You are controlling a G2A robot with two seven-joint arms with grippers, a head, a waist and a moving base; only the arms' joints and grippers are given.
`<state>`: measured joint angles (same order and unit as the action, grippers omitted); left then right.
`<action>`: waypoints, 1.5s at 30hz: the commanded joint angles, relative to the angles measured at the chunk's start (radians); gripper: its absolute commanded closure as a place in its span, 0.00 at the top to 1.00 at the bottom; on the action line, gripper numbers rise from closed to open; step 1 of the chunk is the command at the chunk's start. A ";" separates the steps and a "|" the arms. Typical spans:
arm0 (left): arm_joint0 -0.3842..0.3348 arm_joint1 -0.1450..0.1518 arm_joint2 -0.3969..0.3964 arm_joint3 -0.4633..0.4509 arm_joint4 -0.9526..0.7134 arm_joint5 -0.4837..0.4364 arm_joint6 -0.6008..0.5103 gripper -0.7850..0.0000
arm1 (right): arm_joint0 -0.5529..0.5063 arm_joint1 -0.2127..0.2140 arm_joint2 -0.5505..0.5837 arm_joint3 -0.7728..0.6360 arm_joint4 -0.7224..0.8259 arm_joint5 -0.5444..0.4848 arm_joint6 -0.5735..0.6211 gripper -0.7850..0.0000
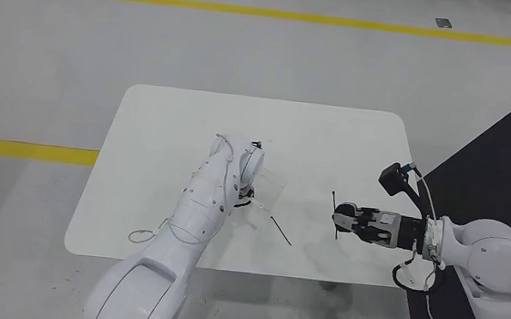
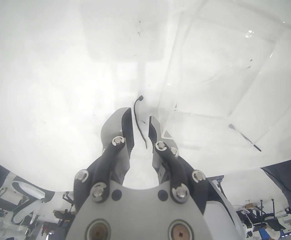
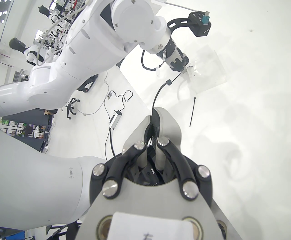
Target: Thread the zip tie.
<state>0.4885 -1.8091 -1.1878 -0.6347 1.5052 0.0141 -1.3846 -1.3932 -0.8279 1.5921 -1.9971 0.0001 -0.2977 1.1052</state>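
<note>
Right gripper point(image 3: 155, 111) near the table's point(image 1: 330, 139) right side, jaws closed on the tail of a black zip tie point(image 3: 158, 93), its head end sticking out free past the fingertips. Left gripper point(image 2: 139, 114) at mid-table just beside a clear box point(image 2: 216, 68), jaws open; a second zip tie point(image 2: 135, 117) sits in the gap between its fingers, contact with either pad unclear. A third zip tie point(image 1: 273, 225) lies loose on the table between the two grippers, close by the box.
</note>
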 commanded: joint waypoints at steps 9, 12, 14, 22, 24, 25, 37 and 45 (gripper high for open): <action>-0.033 -0.001 0.005 0.066 -0.024 0.000 0.025 0.14 | 0.000 0.000 0.000 0.000 0.000 0.000 0.000 0.00; -0.040 -0.003 0.011 0.085 -0.031 -0.002 0.032 0.13 | 0.000 0.000 0.000 0.000 0.000 0.000 0.000 0.00; -0.046 -0.004 0.013 0.099 -0.036 0.001 0.037 0.10 | 0.000 0.000 0.000 0.000 0.000 0.000 0.000 0.00; -0.071 -0.003 0.014 0.158 -0.051 0.004 0.055 0.00 | 0.000 0.000 0.000 0.000 0.000 0.000 0.000 0.00; -0.075 -0.003 0.015 0.170 -0.053 0.007 0.059 0.00 | 0.000 0.000 0.000 0.000 0.000 0.000 0.000 0.00; -0.077 -0.002 0.015 0.172 -0.053 0.010 0.061 0.00 | 0.000 0.000 0.000 0.000 0.000 0.000 0.000 0.00; -0.021 0.026 -0.013 -0.070 -0.032 0.047 0.000 0.00 | 0.000 0.000 0.000 0.000 0.000 0.000 0.000 0.00; 0.257 0.081 -0.147 -0.663 -0.080 -0.040 -0.090 0.00 | 0.000 0.000 0.000 0.000 0.000 0.000 0.000 0.00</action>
<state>0.6784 -1.7353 -1.3111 -1.1598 1.4492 0.0009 -1.4641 -1.3932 -0.8279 1.5921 -1.9971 0.0002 -0.2977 1.1052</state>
